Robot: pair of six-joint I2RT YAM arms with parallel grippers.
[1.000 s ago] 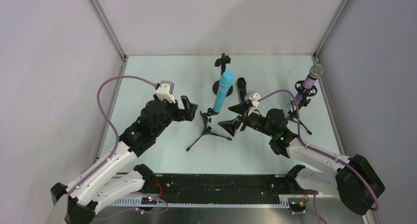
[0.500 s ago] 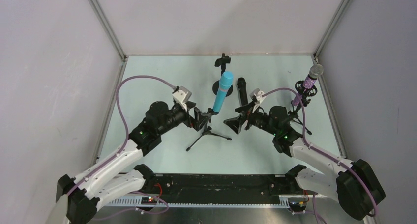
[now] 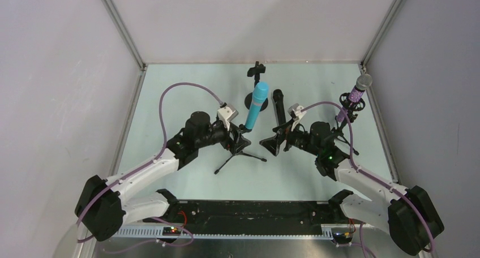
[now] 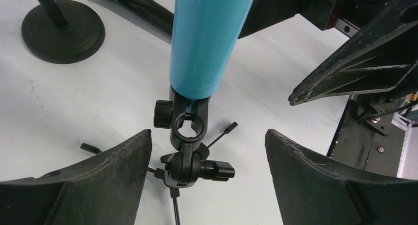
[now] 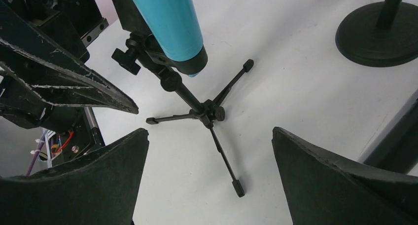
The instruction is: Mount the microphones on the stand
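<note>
The fingers of the left gripper (image 4: 204, 136) are being held wide apart, gripping nothing, on either side of the clamp of the small black tripod stand (image 4: 189, 162) without touching it. The fingers of the right gripper (image 5: 209, 131) are likewise being held spread and empty, just right of that stand. The plain cyan stick microphone (image 3: 256, 106) is being carried, tilted, in the stand's clamp. Beyond the stand, a black stick microphone (image 3: 278, 108) is being supported flat by the pale table (image 3: 181, 88), near a round-based black stand (image 3: 256, 71). Well to the right, a glittery purple microphone with a silver head (image 3: 357, 90) is being held in a second black tripod (image 3: 345, 122).
</note>
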